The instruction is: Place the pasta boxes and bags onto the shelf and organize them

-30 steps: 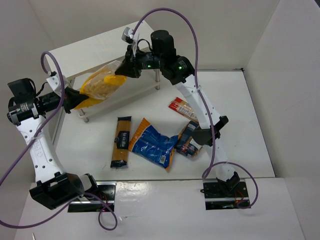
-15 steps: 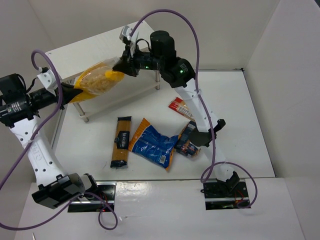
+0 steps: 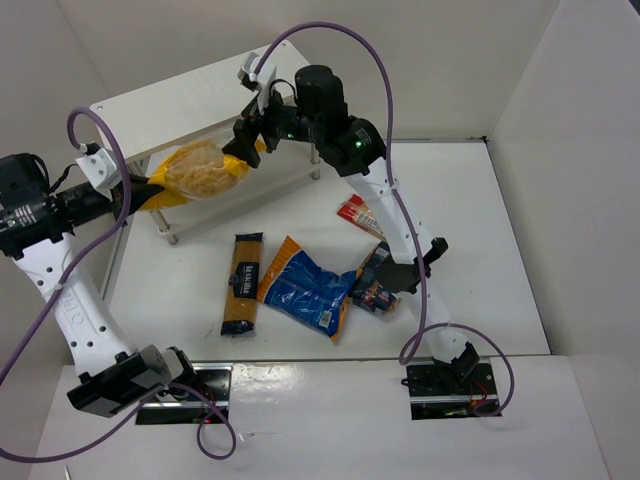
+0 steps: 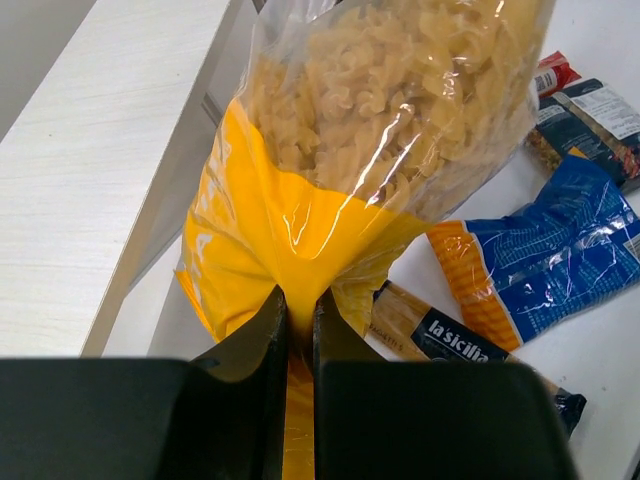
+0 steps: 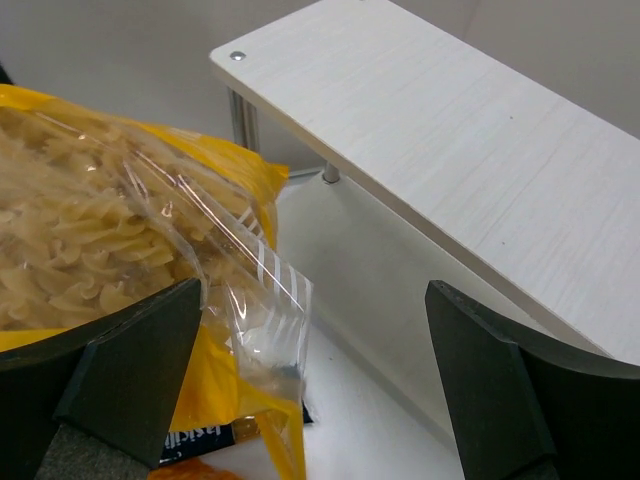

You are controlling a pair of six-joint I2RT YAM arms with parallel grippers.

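Note:
The yellow-and-clear bag of short pasta (image 3: 200, 170) hangs in the air at the front of the white shelf (image 3: 170, 95). My left gripper (image 3: 150, 190) is shut on the bag's yellow end (image 4: 300, 230). My right gripper (image 3: 250, 140) stands wide open at the bag's clear end (image 5: 265, 300), which lies loose between its fingers. On the table lie the long spaghetti packet (image 3: 243, 283), the blue crinkly bag (image 3: 305, 287), the dark blue box (image 3: 378, 283) and the slim red packet (image 3: 362, 215).
The shelf's top board (image 5: 450, 130) runs just behind and to the left of my right gripper, with a silver leg (image 5: 243, 118) under its corner. White walls close in the table on the left, back and right.
My right gripper has opened and let go of the bag's clear end. The left gripper keeps its grip, and the bag has drifted left along the shelf front.

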